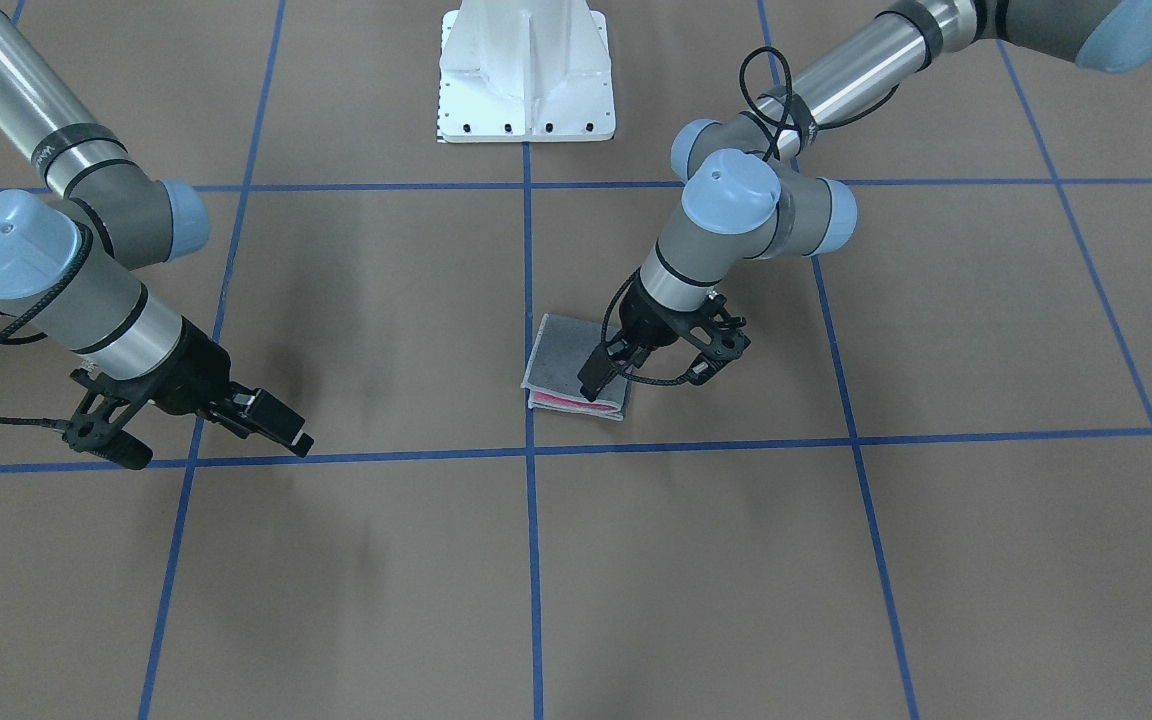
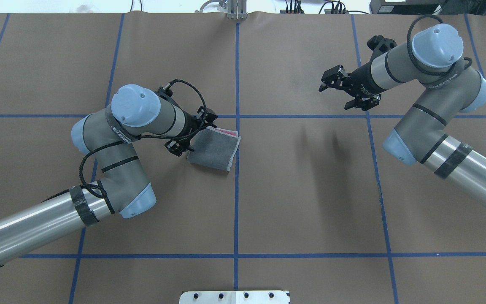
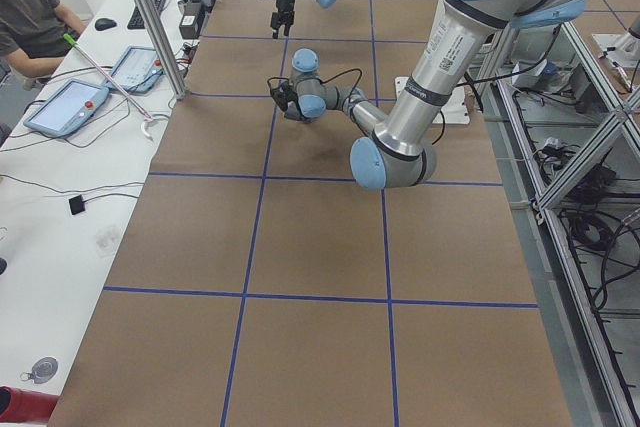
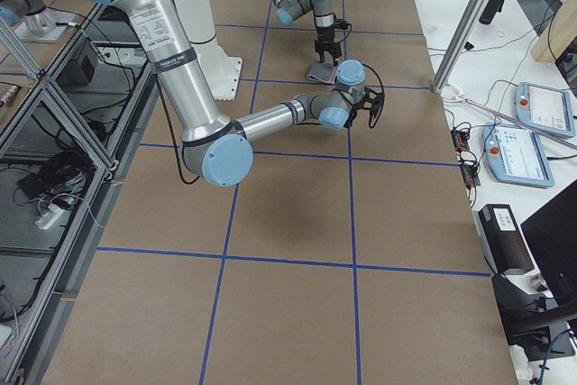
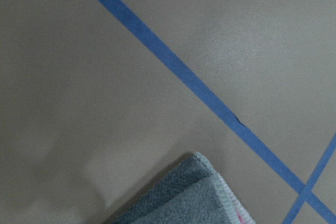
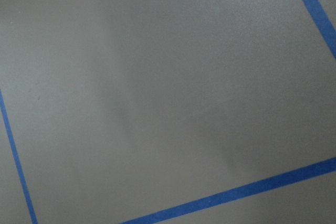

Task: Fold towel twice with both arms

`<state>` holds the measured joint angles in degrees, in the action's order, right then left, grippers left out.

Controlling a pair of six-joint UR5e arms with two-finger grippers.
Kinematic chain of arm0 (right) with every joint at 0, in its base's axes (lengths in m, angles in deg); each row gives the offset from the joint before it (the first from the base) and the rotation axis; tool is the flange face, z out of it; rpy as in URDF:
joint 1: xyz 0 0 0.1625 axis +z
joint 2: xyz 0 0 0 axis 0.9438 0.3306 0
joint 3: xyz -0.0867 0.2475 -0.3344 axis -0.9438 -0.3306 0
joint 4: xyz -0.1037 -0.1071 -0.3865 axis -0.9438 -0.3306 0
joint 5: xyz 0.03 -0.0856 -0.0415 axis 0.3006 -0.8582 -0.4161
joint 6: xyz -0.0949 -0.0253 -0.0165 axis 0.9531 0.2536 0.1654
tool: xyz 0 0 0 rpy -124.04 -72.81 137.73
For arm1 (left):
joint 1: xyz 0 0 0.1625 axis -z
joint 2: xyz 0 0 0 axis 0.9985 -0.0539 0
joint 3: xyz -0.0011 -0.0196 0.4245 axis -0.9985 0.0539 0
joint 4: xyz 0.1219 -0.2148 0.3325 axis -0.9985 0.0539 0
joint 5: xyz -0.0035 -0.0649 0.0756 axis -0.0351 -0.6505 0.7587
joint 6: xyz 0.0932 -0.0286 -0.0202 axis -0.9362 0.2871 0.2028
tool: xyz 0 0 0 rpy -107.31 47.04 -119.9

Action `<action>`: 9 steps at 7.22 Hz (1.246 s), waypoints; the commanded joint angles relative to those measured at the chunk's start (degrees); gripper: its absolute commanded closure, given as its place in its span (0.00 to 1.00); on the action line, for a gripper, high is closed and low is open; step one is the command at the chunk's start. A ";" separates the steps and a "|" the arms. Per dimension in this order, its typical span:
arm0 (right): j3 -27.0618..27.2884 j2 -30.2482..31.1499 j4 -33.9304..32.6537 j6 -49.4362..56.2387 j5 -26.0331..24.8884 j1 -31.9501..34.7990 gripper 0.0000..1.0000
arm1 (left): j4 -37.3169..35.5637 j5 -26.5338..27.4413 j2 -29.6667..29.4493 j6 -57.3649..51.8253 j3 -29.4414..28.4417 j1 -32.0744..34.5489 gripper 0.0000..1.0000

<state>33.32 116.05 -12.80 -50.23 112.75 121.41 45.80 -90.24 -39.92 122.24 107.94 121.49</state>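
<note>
**Towel folded small; both end effectors open and empty**

The towel (image 2: 213, 148) lies flat on the brown desk (image 2: 310, 190), on the robot's left side of the centre line of blue tape (image 2: 236, 202). Its edge touches that line just on the robot's side of a tape crossing. It forms a compact rectangle with the dark grey face up. A strip of pink and the light grey edging show at the edge facing away from the robot. The left wrist view shows stacked layers at one corner, so both folds appear to be done.

The left end effector (image 2: 192, 133) sits low at the towel's outer edge. Its jaws are spread wide, with one finger over a corner of the towel and the other over bare desk, and they grip no cloth. The right end effector (image 2: 341, 90) hangs over bare desk, well apart from the towel, with its jaws spread and nothing between them.

What seems left, judging by this layout, is only for the left arm to clear the towel. The edges look roughly aligned, though the rectangle sits slightly askew to the tape grid.

A dark band on each wrist carries a short printed label (image 2: 118, 131), too small to read with confidence. No other brand or writing is legible.
</note>
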 commanded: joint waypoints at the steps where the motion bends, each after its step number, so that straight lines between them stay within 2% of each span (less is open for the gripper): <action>1: -0.03 0.00 0.00 0.00 -0.01 0.00 0.00 | 0.00 -0.86 1.67 -0.42 2.02 1.36 0.00; 2: 0.06 0.00 0.00 0.00 -0.01 0.00 0.00 | 0.00 -2.08 2.21 -0.77 3.86 2.15 0.00; 5: 0.06 0.00 0.00 0.00 0.08 0.60 0.00 | -1.05 -2.01 1.68 -0.86 4.58 2.24 0.00; 6: 0.32 0.35 -0.26 0.44 -0.27 1.31 0.00 | -1.31 -3.57 2.12 -0.95 5.72 4.77 0.00; 7: 0.32 0.44 -0.87 5.14 -0.28 2.97 0.00 | -2.97 -7.68 2.47 -6.34 7.55 7.75 0.00; 8: 0.32 2.09 -1.05 11.19 0.16 4.90 0.00 | -8.30 -8.77 5.00 -12.31 11.75 9.52 0.00; 9: 0.50 2.72 -3.58 17.43 0.25 6.83 0.00 | -14.35 -8.86 9.81 -21.68 18.32 10.67 0.00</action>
<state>33.68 117.75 -14.29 -40.01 112.81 125.95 37.91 -98.24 -34.64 110.13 119.69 130.35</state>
